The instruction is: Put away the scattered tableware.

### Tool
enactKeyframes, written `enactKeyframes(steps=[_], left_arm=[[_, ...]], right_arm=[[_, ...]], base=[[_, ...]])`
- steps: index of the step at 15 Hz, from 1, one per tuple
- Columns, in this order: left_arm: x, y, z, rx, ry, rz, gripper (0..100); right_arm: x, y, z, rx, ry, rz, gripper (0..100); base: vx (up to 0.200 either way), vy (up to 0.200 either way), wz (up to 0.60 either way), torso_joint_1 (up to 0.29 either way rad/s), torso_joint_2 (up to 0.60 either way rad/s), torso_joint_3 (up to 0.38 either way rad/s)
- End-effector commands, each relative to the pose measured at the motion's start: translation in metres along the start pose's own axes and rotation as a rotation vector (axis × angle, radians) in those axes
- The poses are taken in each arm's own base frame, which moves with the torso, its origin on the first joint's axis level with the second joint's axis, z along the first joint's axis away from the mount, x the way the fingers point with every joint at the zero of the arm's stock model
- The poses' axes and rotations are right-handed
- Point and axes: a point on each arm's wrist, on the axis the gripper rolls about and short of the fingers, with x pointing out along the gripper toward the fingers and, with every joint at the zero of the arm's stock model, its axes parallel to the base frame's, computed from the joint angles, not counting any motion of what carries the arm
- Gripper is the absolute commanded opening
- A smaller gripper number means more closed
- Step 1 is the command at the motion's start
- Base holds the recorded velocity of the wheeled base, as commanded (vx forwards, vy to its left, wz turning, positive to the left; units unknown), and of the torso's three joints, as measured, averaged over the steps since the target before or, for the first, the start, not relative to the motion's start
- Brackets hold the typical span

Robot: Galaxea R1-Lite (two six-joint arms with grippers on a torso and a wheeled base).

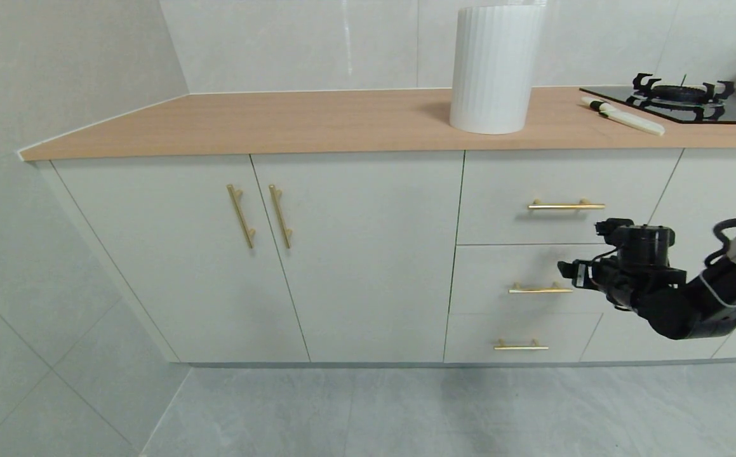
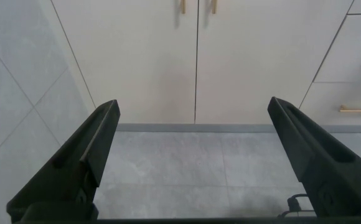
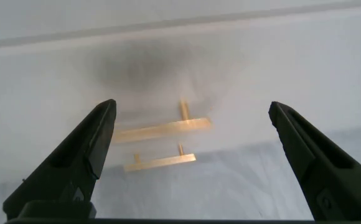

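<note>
Up on the wooden counter [image 1: 279,124], the knife [image 1: 622,115] lies near the right end, just beside the stove [image 1: 691,101]. A white ribbed container [image 1: 496,66] stands farther from that end, in front of the pale tiled wall [image 1: 291,44]. Below, the right gripper [image 1: 572,273] hangs before the middle drawer handle [image 1: 540,289], fingers apart. The left gripper [image 2: 193,102], fingers likewise spread, faces the cabinet doors [image 2: 137,62] above the grey tiled floor [image 2: 187,168].

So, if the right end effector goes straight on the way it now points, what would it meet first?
Most likely the middle drawer handle, seen between the right end effector's open fingers, or else the drawer front behind it; depth is unclear.
</note>
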Motion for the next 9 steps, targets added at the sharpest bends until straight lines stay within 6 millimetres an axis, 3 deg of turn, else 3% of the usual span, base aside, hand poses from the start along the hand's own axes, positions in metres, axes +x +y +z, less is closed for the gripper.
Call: enactKeyframes(steps=[1, 2, 3, 4, 7, 9], left_arm=[[0.0, 0.0, 0.0, 0.0, 0.001, 0.0, 100], [0.0, 0.0, 0.0, 0.0, 0.001, 0.0, 100], [0.0, 0.0, 0.0, 0.0, 0.001, 0.001, 100], [0.0, 0.0, 0.0, 0.0, 0.001, 0.0, 100], [0.0, 0.0, 0.0, 0.0, 0.001, 0.0, 100], [0.0, 0.0, 0.0, 0.0, 0.001, 0.001, 100]], right_arm=[[-0.091, -0.02, 0.034, 0.034, -0.177, -0.021, 100], [-0.137, -0.031, 0.039, 0.048, -0.247, -0.069, 100], [-0.167, -0.038, 0.043, 0.042, -0.295, -0.084, 100], [-0.214, -0.049, 0.047, 0.026, -0.381, -0.091, 100], [-0.306, -0.069, 0.049, -0.031, -0.572, -0.144, 100], [-0.361, -0.083, 0.034, -0.07, -0.607, -0.203, 100]], base=[[0.0, 0.0, 0.0, 0.0, 0.0, 0.0], [0.0, 0.0, 0.0, 0.0, 0.0, 0.0], [0.0, 0.0, 0.0, 0.0, 0.0, 0.0], [0.0, 0.0, 0.0, 0.0, 0.0, 0.0], [0.0, 0.0, 0.0, 0.0, 0.0, 0.0], [0.0, 0.0, 0.0, 0.0, 0.0, 0.0]])
